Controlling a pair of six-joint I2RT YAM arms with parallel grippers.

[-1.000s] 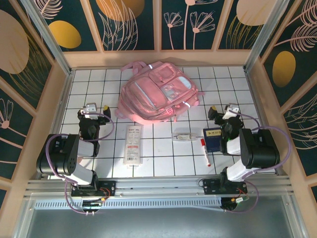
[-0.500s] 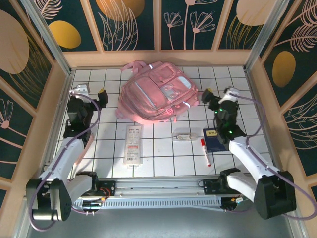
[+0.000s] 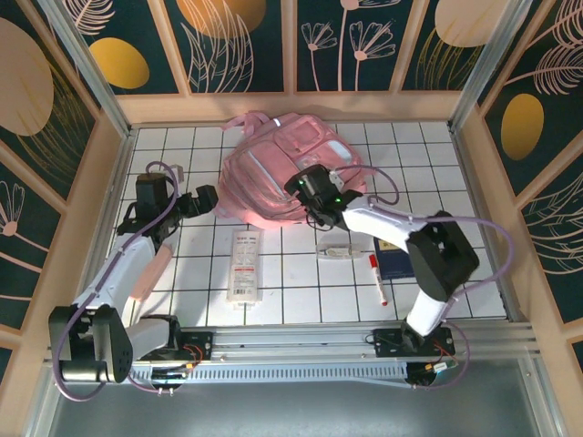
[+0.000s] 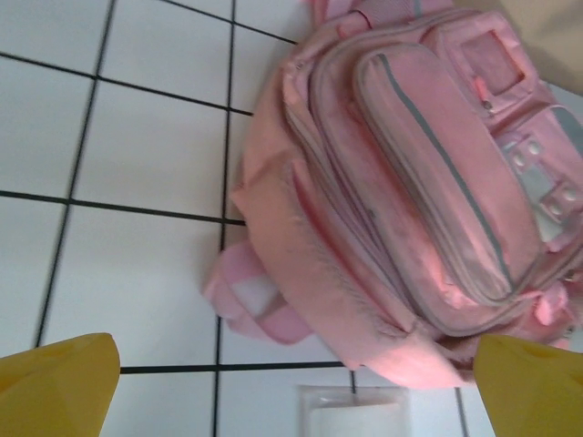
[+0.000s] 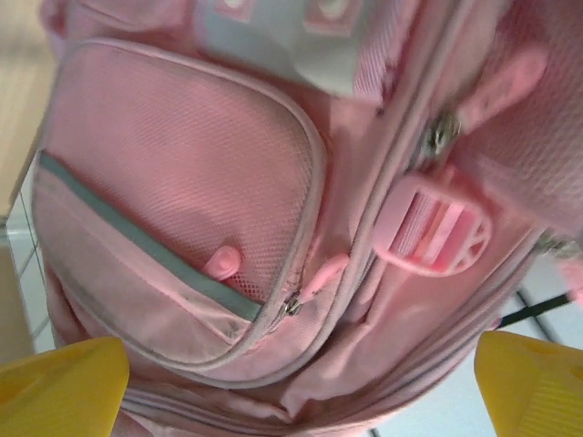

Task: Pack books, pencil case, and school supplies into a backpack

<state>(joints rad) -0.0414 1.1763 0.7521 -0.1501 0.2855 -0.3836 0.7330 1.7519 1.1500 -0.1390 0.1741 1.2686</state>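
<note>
The pink backpack (image 3: 273,168) lies flat at the back middle, its zips closed. My right gripper (image 3: 305,193) hovers over its right half, open, with nothing between the yellow fingertips (image 5: 59,387); below it are a mesh pocket, a zip pull (image 5: 291,305) and a pink buckle (image 5: 433,228). Just left of the backpack (image 4: 410,182) stands my left gripper (image 3: 202,202), open and empty. A navy book (image 3: 393,258) lies to the right, partly under my right arm. The red-capped marker (image 3: 375,278) lies beside it. A long white flat pouch (image 3: 244,266) with red print may be the pencil case.
A small clear-white item (image 3: 335,248) lies on the tiled table (image 3: 301,291) in front of the backpack. A pink strap loop (image 4: 250,296) sticks out at the backpack's left side. Wooden walls (image 3: 109,173) close in the left, right and back.
My right arm has swung left from above the book to over the backpack. The left gripper has moved right, closer to the backpack's left edge. Both stay open.
</note>
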